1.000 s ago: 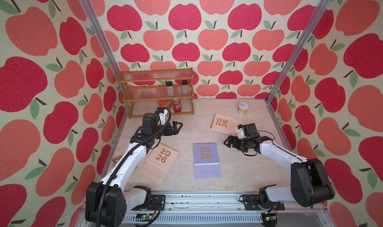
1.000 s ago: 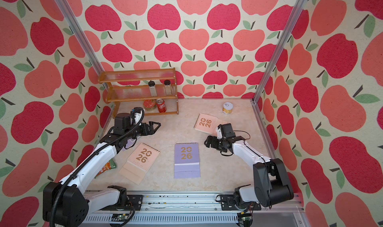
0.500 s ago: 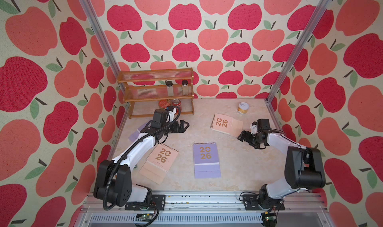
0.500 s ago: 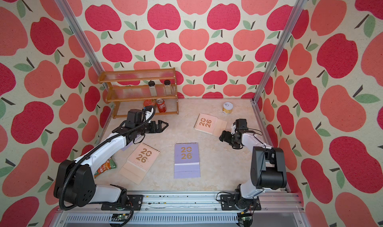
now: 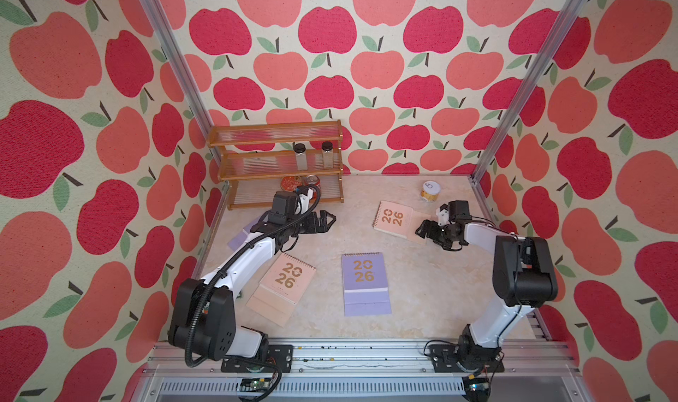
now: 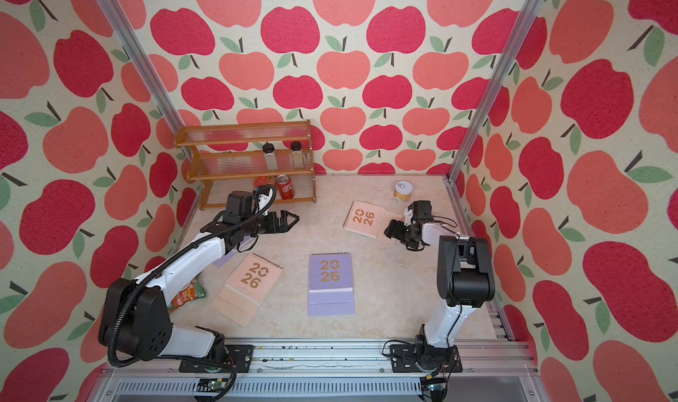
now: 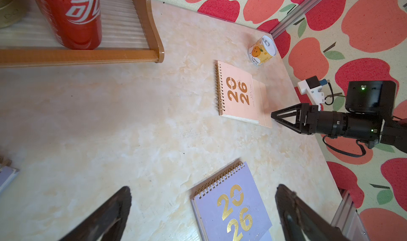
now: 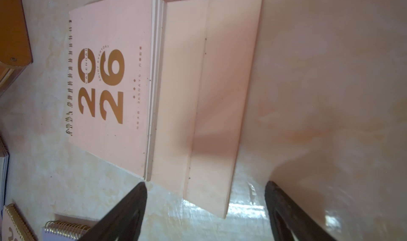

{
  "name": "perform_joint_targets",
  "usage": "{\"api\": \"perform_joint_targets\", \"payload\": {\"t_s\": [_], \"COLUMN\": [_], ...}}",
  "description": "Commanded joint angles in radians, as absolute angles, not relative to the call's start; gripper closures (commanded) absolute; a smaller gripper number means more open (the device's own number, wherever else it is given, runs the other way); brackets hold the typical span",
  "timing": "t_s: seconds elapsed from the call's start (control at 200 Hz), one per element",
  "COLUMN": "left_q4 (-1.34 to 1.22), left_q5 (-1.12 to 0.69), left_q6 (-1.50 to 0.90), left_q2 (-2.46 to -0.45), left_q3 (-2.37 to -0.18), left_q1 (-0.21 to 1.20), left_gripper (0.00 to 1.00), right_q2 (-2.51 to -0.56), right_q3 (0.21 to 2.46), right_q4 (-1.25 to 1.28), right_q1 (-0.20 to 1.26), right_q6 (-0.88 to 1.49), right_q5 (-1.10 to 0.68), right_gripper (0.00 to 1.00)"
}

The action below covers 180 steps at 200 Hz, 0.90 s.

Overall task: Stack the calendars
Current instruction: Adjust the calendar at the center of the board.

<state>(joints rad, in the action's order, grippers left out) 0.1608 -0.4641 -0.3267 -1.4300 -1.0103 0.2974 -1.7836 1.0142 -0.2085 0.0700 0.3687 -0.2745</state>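
Nearest the front rail, two calendars lie flat on the marbled bench (image 5: 433, 290). The lavender calendar (image 5: 365, 282) is in the middle. Its long axis runs from near to far, the gold spiral is on the far edge, and the gold "2026", set in two rows, reads upright from the front. To its left, apart from it, the near peach calendar (image 5: 282, 288) lies turned, with its spiral end pointing far and to the right. A green-orange snack packet (image 6: 188, 294) lies near it, partly under the left arm. Its print is too small to read.

Further back, the left tool (image 5: 330, 220) hovers above bare bench with its jaws wide and nothing between them. Under this arm a second lavender calendar (image 5: 252, 227) shows only a small part, so I cannot tell which way it points.

On the right side, the far peach calendar (image 5: 393, 218) has its long axis across the bench. Its spiral is toward the left arm and its plain folded flap is toward the right tool (image 5: 422, 230). In the right wrist view the cover reads "2026", "CALENDAR", "ENJOY EVERYDAY" and "365DAYS". The right tool's jaws stand wide at the flap's corner and grip nothing.

At the back, a small tin (image 5: 430, 191) with a cartoon orange stands near the corner. The wooden shelf (image 5: 279, 142) holds a red can (image 7: 72, 15) with white lettering.
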Motion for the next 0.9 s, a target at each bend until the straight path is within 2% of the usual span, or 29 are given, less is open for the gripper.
{"api": "perform_joint_targets", "payload": {"t_s": [0.0, 0.355, 0.59, 0.895], "left_q4": [0.160, 0.157, 0.173, 0.173], "left_q5": [-0.488, -0.512, -0.531, -0.558], "left_q6": [-0.342, -0.350, -0.364, -0.433], "left_q2": [-1.453, -1.530, -1.711, -1.925], "left_q3": [-1.048, -1.094, -1.242, -1.384], "left_q1": [0.299, 0.310, 0.377, 0.462], "left_gripper": [0.00, 0.00, 0.01, 0.03], "right_q2": [-1.843, -1.842, -1.785, -1.932], "right_q3": [1.017, 1.060, 1.157, 1.412], "right_q4": [-0.208, -0.212, -0.327, -0.409], "right_q1": [0.132, 0.317, 0.228, 0.154], "right_q6": [0.370, 0.427, 0.331, 0.123], "right_q5": [-0.301, -0.299, -0.271, -0.293], "right_gripper": [0.14, 0.14, 0.14, 0.14]}}
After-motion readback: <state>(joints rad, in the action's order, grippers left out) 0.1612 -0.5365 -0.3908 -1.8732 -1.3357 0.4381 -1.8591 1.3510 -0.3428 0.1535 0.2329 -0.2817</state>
